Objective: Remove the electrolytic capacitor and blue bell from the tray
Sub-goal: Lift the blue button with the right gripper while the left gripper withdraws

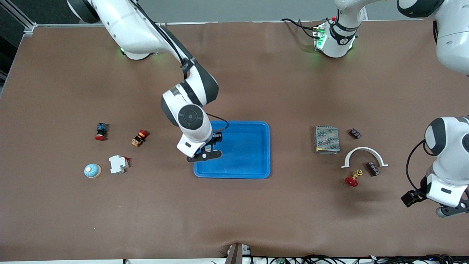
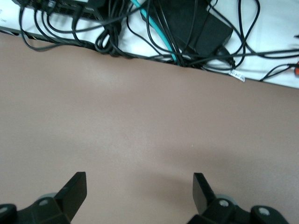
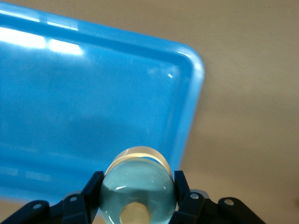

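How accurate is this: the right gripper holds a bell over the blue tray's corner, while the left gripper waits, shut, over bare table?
Wrong in one respect: the left gripper is open, not shut. The left wrist view shows its fingers wide apart over the bare table. The rest stands: the right gripper holds the bell over the blue tray corner.

Blue tray (image 1: 240, 170), pale-blue bell (image 3: 136, 191), brown table (image 1: 234, 212)

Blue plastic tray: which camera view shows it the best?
The front view: the blue plastic tray shows nearly whole, one corner covered by the right tool. The right wrist view shows one rounded corner and some floor, with the pale round bell that this tool holds. The left wrist view shows none of it.
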Tool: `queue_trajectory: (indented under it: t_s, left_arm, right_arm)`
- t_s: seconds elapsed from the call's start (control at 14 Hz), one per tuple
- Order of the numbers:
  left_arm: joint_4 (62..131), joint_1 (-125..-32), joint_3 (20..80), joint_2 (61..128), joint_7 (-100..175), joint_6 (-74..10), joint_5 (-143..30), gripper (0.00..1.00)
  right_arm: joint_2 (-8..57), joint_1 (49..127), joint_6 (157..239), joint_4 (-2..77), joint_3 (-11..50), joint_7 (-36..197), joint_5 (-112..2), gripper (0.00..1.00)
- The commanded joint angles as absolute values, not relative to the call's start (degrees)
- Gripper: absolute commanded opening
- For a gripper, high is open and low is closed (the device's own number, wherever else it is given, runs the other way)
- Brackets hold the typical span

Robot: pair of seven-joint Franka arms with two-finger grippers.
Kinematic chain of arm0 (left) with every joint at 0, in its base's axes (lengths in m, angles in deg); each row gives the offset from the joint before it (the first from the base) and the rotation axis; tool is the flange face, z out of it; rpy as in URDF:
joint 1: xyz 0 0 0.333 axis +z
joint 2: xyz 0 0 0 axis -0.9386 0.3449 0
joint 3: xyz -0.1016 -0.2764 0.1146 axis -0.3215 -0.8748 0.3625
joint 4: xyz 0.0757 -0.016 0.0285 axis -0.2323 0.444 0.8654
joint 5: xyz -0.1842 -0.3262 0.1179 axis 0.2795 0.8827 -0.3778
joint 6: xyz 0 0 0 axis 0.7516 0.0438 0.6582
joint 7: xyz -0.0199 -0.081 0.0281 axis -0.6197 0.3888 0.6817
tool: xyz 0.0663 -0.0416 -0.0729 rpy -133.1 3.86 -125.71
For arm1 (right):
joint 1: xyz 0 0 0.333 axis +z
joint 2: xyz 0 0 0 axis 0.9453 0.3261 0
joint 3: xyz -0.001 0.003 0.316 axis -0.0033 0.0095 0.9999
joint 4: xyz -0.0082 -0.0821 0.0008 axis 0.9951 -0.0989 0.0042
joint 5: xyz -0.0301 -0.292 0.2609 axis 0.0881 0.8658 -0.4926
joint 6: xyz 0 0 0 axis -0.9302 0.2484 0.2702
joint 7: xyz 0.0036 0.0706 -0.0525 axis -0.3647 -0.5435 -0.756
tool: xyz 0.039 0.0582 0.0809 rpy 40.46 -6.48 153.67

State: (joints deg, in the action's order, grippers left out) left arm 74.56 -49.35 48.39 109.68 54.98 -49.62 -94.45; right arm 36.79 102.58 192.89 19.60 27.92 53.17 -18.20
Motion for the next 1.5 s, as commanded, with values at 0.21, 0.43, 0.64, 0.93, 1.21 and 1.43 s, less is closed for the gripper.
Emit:
queue_trajectory:
  t_s: [0.21, 0.43, 0.64, 0.93, 1.21, 1.43]
  left_arm:
    - [75.71, -48.02, 47.91, 106.02, 53.30, -44.50, -89.70, 1.00]
    - [75.71, -47.94, 47.99, 105.13, 53.39, -42.82, -84.16, 1.00]
    - [75.63, -48.02, 47.99, 103.81, 53.39, -39.58, -84.24, 1.00]
    - [75.62, -47.67, 48.17, 100.40, 51.81, -33.52, -83.54, 1.00]
    - [75.97, -46.97, 48.43, 95.91, 50.85, -23.33, -78.17, 1.00]
    - [75.98, -47.06, 47.91, 92.83, 49.09, -16.12, -78.09, 1.00]
  right_arm:
    - [19.33, 95.07, 185.61, 32.29, 27.87, 72.24, -17.66, 0.39]
    - [12.11, 87.43, 185.87, 40.74, 27.87, 86.58, -17.66, 0.39]
    - [7.79, 79.87, 188.14, 47.86, 27.87, 99.05, -17.84, 0.39]
    - [5.50, 72.65, 197.00, 57.52, 27.96, 110.24, -18.19, 0.39]
    - [5.85, 67.37, 209.40, 66.41, 27.87, 117.90, -18.28, 0.39]
    - [6.46, 66.31, 213.89, 69.85, 27.87, 118.17, -18.28, 0.39]
